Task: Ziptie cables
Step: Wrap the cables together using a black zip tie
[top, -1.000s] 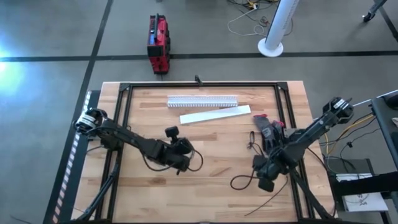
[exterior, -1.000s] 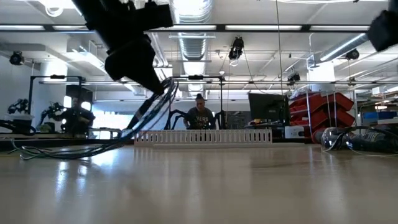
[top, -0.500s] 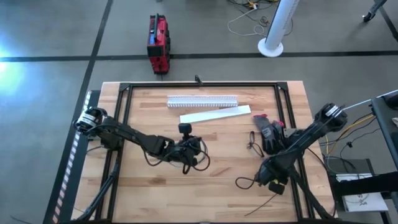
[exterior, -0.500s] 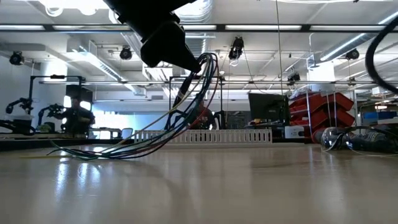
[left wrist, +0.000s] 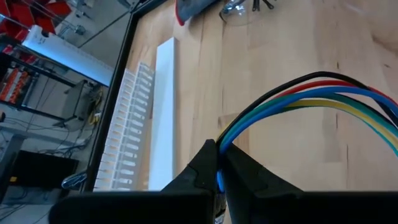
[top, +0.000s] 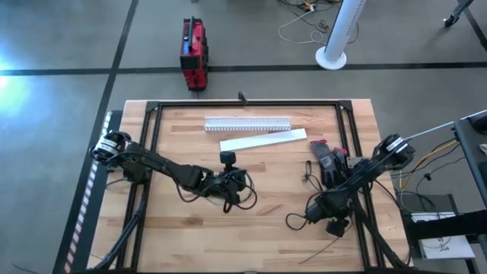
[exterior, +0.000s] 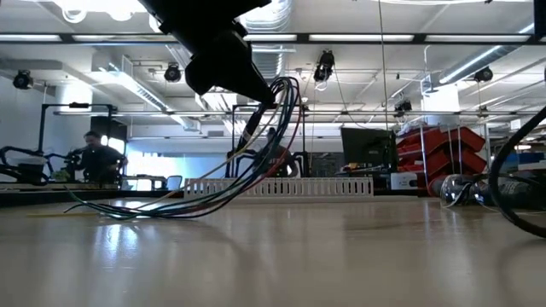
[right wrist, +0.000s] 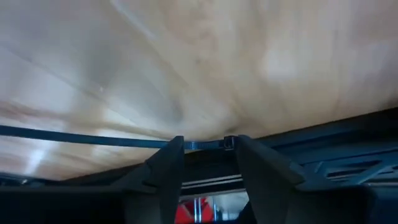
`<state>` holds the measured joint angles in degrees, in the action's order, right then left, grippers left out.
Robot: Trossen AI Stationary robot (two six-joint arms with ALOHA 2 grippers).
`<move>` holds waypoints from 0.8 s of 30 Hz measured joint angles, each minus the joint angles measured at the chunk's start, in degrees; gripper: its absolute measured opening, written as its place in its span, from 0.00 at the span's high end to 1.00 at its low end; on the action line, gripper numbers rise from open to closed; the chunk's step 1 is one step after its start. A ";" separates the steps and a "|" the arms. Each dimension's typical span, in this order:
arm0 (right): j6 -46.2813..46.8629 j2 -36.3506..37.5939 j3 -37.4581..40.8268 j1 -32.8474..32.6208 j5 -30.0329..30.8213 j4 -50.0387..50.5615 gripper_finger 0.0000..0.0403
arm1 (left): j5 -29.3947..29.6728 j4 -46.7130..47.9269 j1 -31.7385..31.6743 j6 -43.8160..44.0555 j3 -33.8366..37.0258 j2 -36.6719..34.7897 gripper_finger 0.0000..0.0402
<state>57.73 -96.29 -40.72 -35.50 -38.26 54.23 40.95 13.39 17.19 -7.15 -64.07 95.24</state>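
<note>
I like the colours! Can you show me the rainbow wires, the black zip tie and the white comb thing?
bundle of coloured wires (left wrist: 292, 102), left wrist view, on the arching part.
thin black zip tie (right wrist: 93, 139), right wrist view, on its strap.
white slotted plastic cable duct (top: 247, 122), high view, its middle.

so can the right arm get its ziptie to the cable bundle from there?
Probably yes. The right pincer is open around the ziptie near the table's right side; bare wood lies between it and the cable bundle in the left pincer.

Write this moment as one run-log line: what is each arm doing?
left gripper: shut on cable bundle, lifted over table | right gripper: open around zip tie near table's right edge | tie not yet around bundle
</note>
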 joint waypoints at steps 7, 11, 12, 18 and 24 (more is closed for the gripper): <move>-1.19 -1.25 0.07 -0.09 -5.10 0.07 0.75 | -0.02 -0.05 -0.07 0.65 0.02 0.00 1.00; -0.72 0.08 0.07 -0.09 -6.83 0.28 0.75 | -0.02 -0.08 -0.07 0.97 0.02 0.00 1.00; -0.52 0.42 0.07 -0.09 -6.85 0.43 0.75 | -0.04 -0.07 -0.07 1.16 0.02 0.00 1.00; -1.30 -0.24 0.17 -0.09 -6.73 0.15 0.71 | -0.04 0.35 -0.04 2.19 0.02 0.00 1.00; -3.13 -3.60 0.82 -0.09 -6.77 -0.39 0.65 | -0.07 1.48 -0.04 3.20 0.04 -0.02 1.00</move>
<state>54.60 -99.89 -39.90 -35.59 -45.03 53.84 40.88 14.87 17.15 -3.95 -64.03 95.22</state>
